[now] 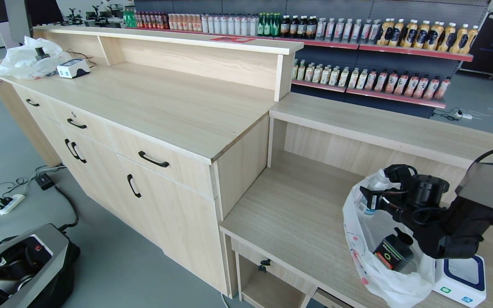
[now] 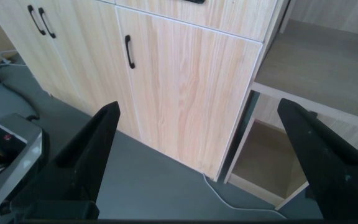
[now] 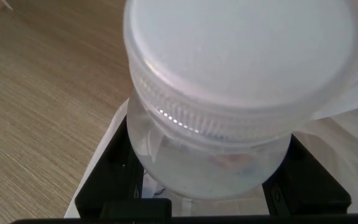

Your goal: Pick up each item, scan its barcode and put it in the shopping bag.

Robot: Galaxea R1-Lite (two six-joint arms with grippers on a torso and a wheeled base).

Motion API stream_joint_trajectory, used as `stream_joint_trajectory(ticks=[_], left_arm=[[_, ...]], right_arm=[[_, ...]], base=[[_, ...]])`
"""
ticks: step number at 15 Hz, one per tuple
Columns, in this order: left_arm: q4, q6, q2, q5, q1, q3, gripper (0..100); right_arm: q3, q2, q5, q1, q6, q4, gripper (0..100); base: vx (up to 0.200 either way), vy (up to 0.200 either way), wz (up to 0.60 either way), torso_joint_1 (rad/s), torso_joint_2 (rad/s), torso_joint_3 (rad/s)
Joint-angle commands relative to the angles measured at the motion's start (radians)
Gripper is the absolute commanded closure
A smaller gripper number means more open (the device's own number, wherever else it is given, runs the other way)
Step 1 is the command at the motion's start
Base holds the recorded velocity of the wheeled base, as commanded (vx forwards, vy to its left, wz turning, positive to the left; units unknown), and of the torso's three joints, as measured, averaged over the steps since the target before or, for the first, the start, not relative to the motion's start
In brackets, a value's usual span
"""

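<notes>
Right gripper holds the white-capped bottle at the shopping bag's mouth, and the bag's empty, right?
Not empty: the head view shows a dark labelled item already inside the shopping bag. The right gripper does hold the white-capped bottle at its mouth.

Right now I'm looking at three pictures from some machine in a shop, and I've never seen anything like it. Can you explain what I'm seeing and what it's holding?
This is a two-armed robot on wheels, set up to work a checkout. The wide picture comes from a camera on its head, looking down at a wooden counter with drink shelves behind it. The other two pictures come from cameras on its wrists.

The right gripper is shut on a clear bottle with a white cap, holding it at the mouth of a white shopping bag. The bag sits on the lower desk. A dark item already lies in the bag, and a white scanner with a blue border stands beside it.

The left gripper is open and empty, held up in front of a cabinet door.
</notes>
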Motion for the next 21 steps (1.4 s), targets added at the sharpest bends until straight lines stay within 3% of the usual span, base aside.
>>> stream_joint_trajectory(ticks=[1,10,11,17,21], left_arm=[[0.0,0.0,0.001,0.0,0.0,0.0,0],[0.0,0.0,0.001,0.0,0.0,0.0,0],[0.0,0.0,0.001,0.0,0.0,0.0,0],[0.0,0.0,0.001,0.0,0.0,0.0,0],[0.0,0.0,0.001,0.0,0.0,0.0,0]], right_arm=[[0.001,0.002,0.0,0.0,-0.001,0.004,100],[0.002,0.014,0.001,0.0,-0.002,0.004,100],[0.002,0.016,0.001,0.0,-0.004,0.004,0],[-0.019,-0.006,0.005,-0.002,-0.002,0.005,0],[-0.019,-0.127,0.106,0.001,-0.019,0.044,0]], base=[[0.0,0.0,0.0,0.0,0.0,0.0],[0.0,0.0,0.0,0.0,0.0,0.0],[0.0,0.0,0.0,0.0,0.0,0.0],[0.0,0.0,0.0,0.0,0.0,0.0],[0.0,0.0,0.0,0.0,0.0,0.0]])
